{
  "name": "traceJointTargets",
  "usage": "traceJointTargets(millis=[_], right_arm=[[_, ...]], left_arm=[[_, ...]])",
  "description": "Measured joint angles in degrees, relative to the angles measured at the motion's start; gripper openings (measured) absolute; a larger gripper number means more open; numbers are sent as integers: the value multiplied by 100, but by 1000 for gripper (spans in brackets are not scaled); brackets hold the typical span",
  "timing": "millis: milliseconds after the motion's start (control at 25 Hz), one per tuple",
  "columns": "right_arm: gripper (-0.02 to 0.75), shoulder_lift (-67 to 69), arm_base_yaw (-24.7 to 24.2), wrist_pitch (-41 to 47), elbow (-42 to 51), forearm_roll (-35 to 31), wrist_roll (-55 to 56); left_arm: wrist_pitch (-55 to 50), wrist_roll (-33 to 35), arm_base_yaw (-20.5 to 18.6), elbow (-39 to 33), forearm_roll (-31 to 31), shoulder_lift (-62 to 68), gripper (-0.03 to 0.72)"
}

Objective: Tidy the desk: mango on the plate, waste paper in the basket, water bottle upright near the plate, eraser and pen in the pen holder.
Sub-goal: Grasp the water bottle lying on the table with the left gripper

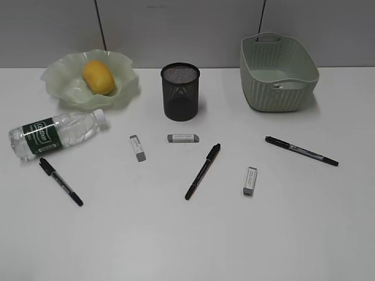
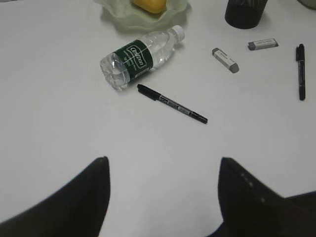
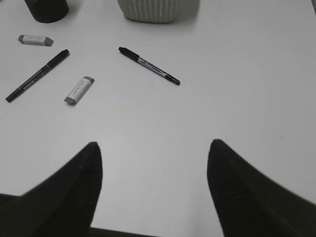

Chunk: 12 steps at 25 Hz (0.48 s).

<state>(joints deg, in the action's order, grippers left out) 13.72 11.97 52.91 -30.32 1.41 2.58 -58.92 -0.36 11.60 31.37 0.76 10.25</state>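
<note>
Now, with both grippers' jaws spread and empty, bring your left gripper (image 2: 163, 197) squarely across the lying water bottle (image 2: 140, 57) before closing, then stand it by the plate (image 1: 61, 76).

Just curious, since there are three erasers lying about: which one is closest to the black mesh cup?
The eraser lying crosswise just in front of the cup. The second sits further left, angled, and the third is far off between two pens.

The yellow-orange mango (image 1: 98, 76) is seen in the wavy-rimmed green plate (image 1: 61, 79) at the far left. The water bottle (image 1: 55, 133) is laid on its side just nearer. The black mesh pen holder (image 1: 180, 92) stands far centre, the woven-look basket (image 1: 278, 72) far right. Three grey erasers (image 1: 137, 147) (image 1: 183, 138) (image 1: 250, 180) and three black pens (image 1: 60, 181) (image 1: 203, 171) (image 1: 301, 150) are scattered flat across the white desk (image 1: 187, 240).
</note>
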Motion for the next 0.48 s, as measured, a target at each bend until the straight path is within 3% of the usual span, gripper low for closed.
traceJointTargets(millis=[240,480], right_arm=[[527,0,0,0,0,-10,0],[527,0,0,0,0,-10,0]], left_arm=[[594,0,0,17,0,338,517],[1437,0,0,93,20,1872,517]])
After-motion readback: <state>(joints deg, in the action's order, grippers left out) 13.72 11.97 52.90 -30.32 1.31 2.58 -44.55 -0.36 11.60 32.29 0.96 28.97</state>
